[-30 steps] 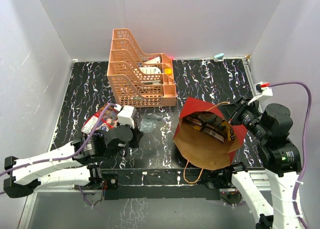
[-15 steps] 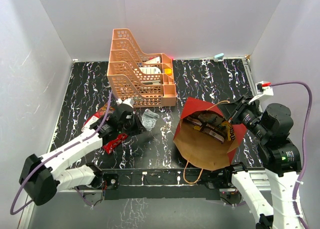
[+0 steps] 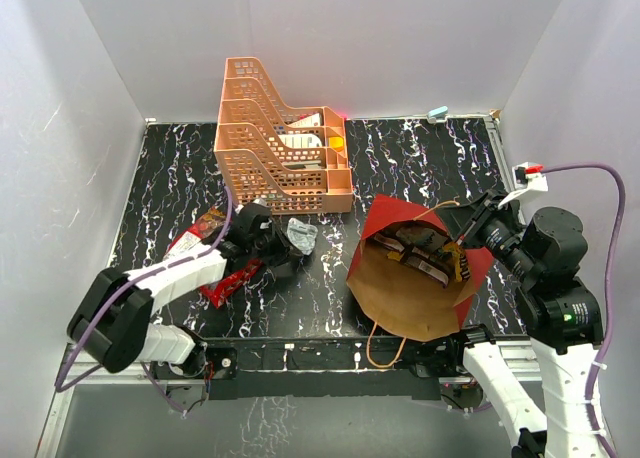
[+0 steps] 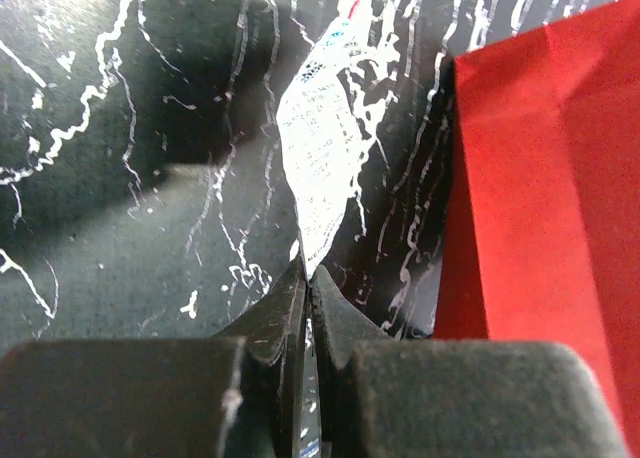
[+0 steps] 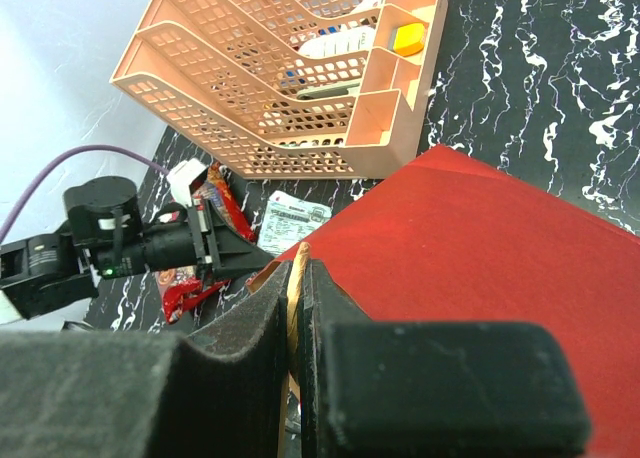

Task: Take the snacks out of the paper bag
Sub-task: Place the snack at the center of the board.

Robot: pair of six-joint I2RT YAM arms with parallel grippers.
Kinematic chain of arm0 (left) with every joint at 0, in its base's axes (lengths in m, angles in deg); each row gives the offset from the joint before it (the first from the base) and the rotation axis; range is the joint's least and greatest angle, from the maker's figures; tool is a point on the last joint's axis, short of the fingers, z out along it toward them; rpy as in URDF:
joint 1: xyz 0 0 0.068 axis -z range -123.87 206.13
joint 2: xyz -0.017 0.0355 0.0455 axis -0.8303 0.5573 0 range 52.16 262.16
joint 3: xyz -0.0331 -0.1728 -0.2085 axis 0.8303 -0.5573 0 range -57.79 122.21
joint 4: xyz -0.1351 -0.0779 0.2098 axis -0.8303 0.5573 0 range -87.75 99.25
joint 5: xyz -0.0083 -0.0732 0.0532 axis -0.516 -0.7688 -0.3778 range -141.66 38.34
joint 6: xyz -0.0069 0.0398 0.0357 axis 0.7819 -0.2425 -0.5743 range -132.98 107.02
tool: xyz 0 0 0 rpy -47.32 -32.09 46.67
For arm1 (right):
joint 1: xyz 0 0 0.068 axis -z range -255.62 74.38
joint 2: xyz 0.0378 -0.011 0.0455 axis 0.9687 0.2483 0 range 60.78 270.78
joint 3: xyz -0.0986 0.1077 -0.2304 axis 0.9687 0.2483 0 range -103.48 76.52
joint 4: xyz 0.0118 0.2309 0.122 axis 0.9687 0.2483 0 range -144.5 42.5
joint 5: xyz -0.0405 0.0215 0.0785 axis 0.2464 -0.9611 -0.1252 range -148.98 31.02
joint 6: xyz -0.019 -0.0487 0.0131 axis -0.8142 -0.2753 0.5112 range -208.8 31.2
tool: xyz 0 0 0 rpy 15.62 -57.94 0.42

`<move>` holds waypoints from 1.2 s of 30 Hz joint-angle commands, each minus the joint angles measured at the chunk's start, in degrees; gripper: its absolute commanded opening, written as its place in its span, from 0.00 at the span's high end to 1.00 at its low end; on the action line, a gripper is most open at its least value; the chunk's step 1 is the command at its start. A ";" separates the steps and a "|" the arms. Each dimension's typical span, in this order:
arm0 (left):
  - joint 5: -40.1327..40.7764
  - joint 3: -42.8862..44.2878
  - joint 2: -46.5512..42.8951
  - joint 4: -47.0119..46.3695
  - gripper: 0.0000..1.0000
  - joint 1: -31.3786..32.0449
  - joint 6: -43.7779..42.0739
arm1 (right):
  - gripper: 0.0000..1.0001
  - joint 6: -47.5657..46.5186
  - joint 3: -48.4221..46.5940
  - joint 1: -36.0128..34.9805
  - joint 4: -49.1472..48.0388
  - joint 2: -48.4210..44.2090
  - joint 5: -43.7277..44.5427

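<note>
The dark red paper bag (image 3: 420, 298) stands open at centre right, with brown and yellow snacks (image 3: 415, 250) visible inside it. My right gripper (image 3: 468, 228) is at the bag's far right rim. In the right wrist view this gripper (image 5: 297, 270) is shut on the bag's tan cord handle (image 5: 292, 298). My left gripper (image 3: 284, 242) reaches across the left half of the table and is shut on the edge of a silver packet (image 3: 302, 235). The left wrist view shows that packet (image 4: 325, 148) running out from between the closed jaws, close to the bag's red wall (image 4: 540, 178). A large red snack bag (image 3: 200, 236) and a small red packet (image 3: 232, 280) lie on the table under the left arm.
An orange lattice tray rack (image 3: 280, 143) with items in it stands at the back, just beyond the silver packet. White walls close in the black marbled table (image 3: 160, 178) on three sides. The bag's second cord handle (image 3: 375, 343) hangs over the near edge.
My left arm has swung away from the near left, toward the rack and the paper bag. The silver packet has lifted and shifted slightly right. The right arm and paper bag have not moved.
</note>
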 commanded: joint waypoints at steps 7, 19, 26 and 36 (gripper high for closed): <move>3.00 -4.22 2.81 -3.41 0.95 -2.82 0.13 | 0.93 0.14 0.10 -0.09 -5.28 -0.77 0.34; 0.64 -7.00 -21.25 5.53 0.32 -2.81 -9.69 | 0.93 -0.77 -0.84 -0.09 -4.13 -1.20 1.00; -4.58 -4.22 -24.32 7.32 0.28 -1.11 -14.24 | 0.93 -0.72 0.61 -0.09 -4.53 -1.63 0.55; 27.80 6.71 -15.28 2.16 0.41 35.39 -19.64 | 0.93 -0.05 0.28 -0.09 -4.74 -1.28 -0.17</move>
